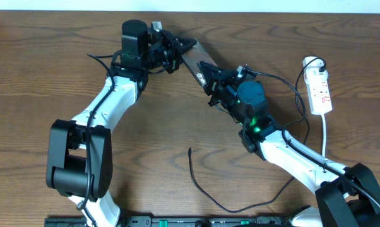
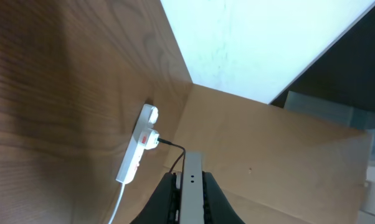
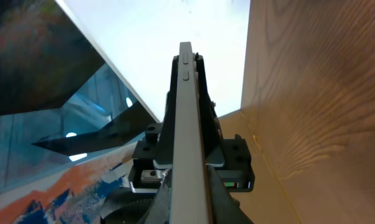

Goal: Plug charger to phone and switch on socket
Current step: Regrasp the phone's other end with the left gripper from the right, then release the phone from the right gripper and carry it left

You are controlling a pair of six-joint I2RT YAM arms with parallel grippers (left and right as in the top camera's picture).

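Two white-and-black robot arms (image 1: 108,101) meet over the brown wood-grain table (image 1: 45,69), the left gripper (image 1: 189,46) and right gripper (image 1: 209,74) each clamped on one end of the flat bronze phone (image 1: 199,60), held tilted, broad face up, between them. At far right lies the narrow white power-strip socket (image 1: 320,89); the thin black charger cable (image 1: 206,190) lies loose near the front.

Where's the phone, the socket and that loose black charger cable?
phone (image 1: 193,58): overhead view, on the bare part of its brown face.
socket (image 1: 320,91): overhead view, on the middle of the white strip.
charger (image 1: 190,161): overhead view, on the cable just below its free tip.
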